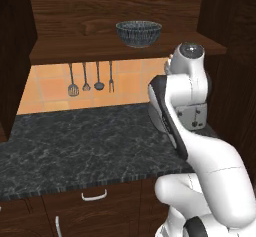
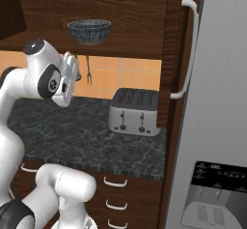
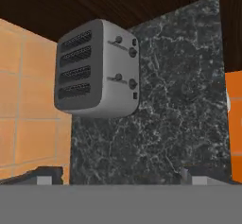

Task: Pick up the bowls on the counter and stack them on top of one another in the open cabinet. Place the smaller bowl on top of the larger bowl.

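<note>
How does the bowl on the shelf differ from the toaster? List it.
The bowl sits up on the cabinet shelf; the toaster stands below on the counter. The bowl is round, dark and ribbed; the toaster is boxy, pale grey and slotted. Both stand upright.

The white arm rises from the base, bends at a dark-jointed elbow and folds back, so its wrist and hand sit raised at mid-height in both base views. In the hand view the tool [image 3: 123, 173] stands empty with its jaws spread wide, one dark fingertip [image 3: 45, 175] low at the left and the other low at the right.
</note>
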Robot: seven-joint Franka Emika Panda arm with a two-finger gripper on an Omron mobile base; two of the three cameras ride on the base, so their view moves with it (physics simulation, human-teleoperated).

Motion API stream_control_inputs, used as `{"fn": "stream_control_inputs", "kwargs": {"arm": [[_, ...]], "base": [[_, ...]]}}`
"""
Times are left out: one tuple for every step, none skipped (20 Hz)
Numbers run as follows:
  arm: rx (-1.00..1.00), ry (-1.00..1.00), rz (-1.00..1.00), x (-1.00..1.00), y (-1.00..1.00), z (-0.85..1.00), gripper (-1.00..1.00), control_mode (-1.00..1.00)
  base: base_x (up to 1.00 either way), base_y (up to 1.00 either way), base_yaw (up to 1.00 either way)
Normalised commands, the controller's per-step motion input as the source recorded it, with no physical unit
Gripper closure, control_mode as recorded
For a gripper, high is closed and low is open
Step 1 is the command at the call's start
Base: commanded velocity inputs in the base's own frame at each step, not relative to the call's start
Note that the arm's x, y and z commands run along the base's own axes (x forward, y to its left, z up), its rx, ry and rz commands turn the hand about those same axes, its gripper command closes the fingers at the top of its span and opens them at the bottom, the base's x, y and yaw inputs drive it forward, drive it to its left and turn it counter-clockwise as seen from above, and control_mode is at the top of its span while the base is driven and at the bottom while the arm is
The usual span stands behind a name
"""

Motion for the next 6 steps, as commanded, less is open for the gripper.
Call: {"fn": "stream_control_inputs", "kwargs": {"arm": [[-0.23, 0.9, 0.0, -0.77, -0.47, -0.78, -1.0, -1.0], [-0.24, 0.97, 0.0, -0.66, -0.46, -0.86, -1.0, -1.0], [-0.23, 0.97, 0.02, -0.63, -0.39, -0.94, -1.0, -1.0], [-0.22, 0.94, 0.05, -0.58, -0.21, -1.0, -1.0, -1.0], [-0.18, 0.83, 0.07, -0.59, -0.16, -1.0, -1.0, -1.0], [-0.18, 0.83, 0.07, -0.54, -0.16, -1.0, -1.0, -1.0]], "base": [[0.0, 0.0, 0.0], [0.0, 0.0, 0.0], [0.0, 0.0, 0.0], [0.0, 0.0, 0.0], [0.0, 0.0, 0.0], [0.0, 0.0, 0.0]]}}
